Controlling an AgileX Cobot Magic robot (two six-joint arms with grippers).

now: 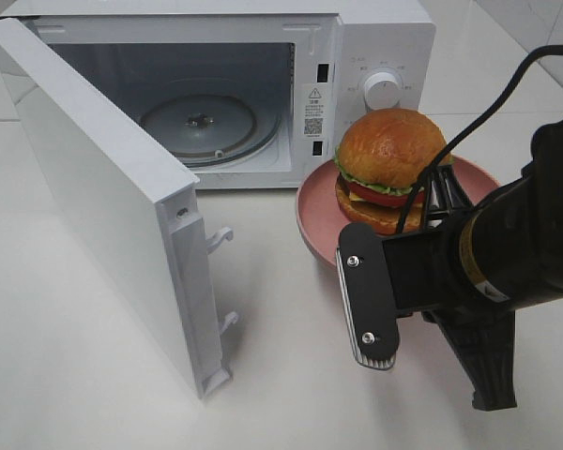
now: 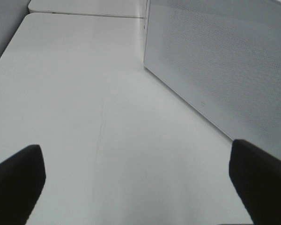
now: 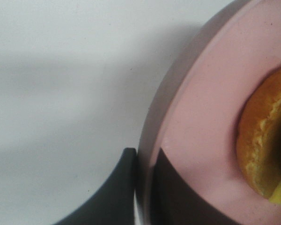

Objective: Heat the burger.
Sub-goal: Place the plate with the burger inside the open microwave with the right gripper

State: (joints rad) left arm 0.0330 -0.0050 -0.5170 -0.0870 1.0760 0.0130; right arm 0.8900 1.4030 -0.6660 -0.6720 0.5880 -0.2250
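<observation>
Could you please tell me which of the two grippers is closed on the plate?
The right gripper: it pinches the rim of the plate beside the burger. The left gripper hangs wide open over the table, holding nothing.

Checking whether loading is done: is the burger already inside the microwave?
No, the burger sits on the pink plate outside the open microwave, whose glass turntable holds nothing.

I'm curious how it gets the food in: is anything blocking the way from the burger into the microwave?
Nothing visible. The door is swung wide open and the glass turntable is bare. The burger sits on its pink plate just right of the opening, the right gripper shut on the plate's rim.
</observation>
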